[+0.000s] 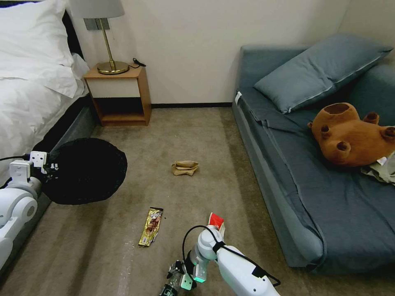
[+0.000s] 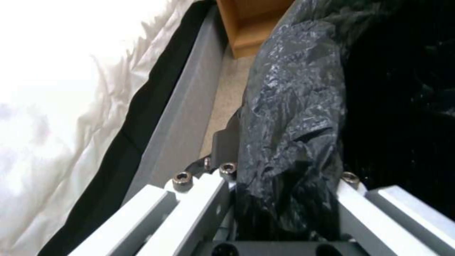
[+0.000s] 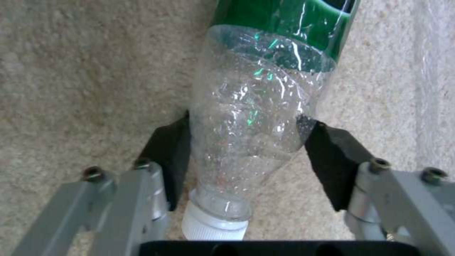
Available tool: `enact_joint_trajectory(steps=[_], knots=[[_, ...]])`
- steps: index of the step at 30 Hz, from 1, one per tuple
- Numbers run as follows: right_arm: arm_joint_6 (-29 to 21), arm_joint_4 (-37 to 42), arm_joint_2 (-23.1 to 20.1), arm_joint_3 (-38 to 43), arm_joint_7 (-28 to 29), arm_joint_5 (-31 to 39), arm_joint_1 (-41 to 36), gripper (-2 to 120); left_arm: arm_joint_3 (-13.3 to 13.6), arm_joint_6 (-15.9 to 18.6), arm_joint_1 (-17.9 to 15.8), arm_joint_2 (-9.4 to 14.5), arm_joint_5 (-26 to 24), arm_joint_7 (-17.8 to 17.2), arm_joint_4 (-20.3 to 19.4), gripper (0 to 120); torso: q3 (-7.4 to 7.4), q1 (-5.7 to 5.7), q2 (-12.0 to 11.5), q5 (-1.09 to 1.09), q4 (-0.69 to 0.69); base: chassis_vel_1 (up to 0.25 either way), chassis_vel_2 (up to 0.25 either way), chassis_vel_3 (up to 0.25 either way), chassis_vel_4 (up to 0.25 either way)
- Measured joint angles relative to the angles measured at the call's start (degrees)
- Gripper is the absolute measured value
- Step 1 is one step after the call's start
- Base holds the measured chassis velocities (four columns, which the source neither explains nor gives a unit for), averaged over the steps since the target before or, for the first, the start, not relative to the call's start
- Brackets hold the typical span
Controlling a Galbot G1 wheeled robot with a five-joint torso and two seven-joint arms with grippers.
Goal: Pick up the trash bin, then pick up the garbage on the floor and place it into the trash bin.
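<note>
Upper left of the frame, a bed (image 1: pixel 29 86) with white sheets is sitting beside a wooden nightstand (image 1: pixel 120 95) – brass lamp (image 1: pixel 108 39) standing on top. Over on the right, a brown plush bear (image 1: pixel 354 135) is lying on a blue-grey sofa (image 1: pixel 312 197) – pillow (image 1: pixel 321 70) leaning behind it.

Trash bin (image 2: pixel 294 106): black plastic liner, glossy, crinkled. Bottle (image 3: pixel 256 117): clear plastic w/ droplets inside, shiny green label, white ribbed cap. Right tool (image 3: pixel 244 142): dull black pads, brushed metal links. Floor (image 1: pixel 197 135): beige carpet, rough, matt. Candy wrapper (image 1: pixel 151 226): glossy gold foil. Paper bag (image 1: pixel 185 167): tan, crumpled, matt. Nightstand (image 1: pixel 119 92): wood. Sofa (image 1: pixel 329 205): matt blue-grey cloth. Bear (image 1: pixel 349 135): brown plush.
</note>
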Motion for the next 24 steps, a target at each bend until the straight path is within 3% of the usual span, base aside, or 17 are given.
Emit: enact_joint_trajectory(steps=[6,11,12,13,15,24], knots=[[-0.07,-1.11,0.51,0.16,0.55,-0.35,0.20,36,-0.65,-0.79,0.44,0.00,0.44,0.55,0.35,3,0.01,0.00,-0.02,0.00,0.00,0.000,0.000,0.000,0.000],[-0.48,-1.76,0.72,-0.05,1.64,-0.35,1.01,26,-1.12,-1.20,0.75,0.04,0.48,0.82,0.38,3,0.03,0.01,-0.07,0.08,0.11,0.000,0.000,0.000,0.000],[-1.32,-1.86,1.05,-0.24,2.52,-0.39,1.55,22,-1.23,-1.32,0.86,0.03,0.49,0.89,0.39,3,0.06,0.01,-0.09,0.29,0.16,0.000,0.000,0.000,0.000],[-1.78,-1.71,1.09,-0.10,3.03,-0.59,2.51,19,-1.51,-1.45,1.05,0.04,0.65,0.87,0.37,3,0.04,0.01,-0.09,0.22,0.20,0.044,0.079,0.001,0.009],[-1.83,-1.32,1.24,-0.09,3.32,-0.50,3.01,19,-1.51,-1.47,1.23,0.03,0.66,0.87,0.34,3,0.05,0.01,-0.10,0.11,0.17,0.022,0.039,0.000,0.004],[-2.27,1.52,1.55,1.12,2.71,2.38,5.73,19,-1.63,-1.47,1.47,0.61,0.23,0.93,-1.02,3,0.04,0.01,-0.09,0.09,0.05,0.000,0.000,0.000,0.000]])
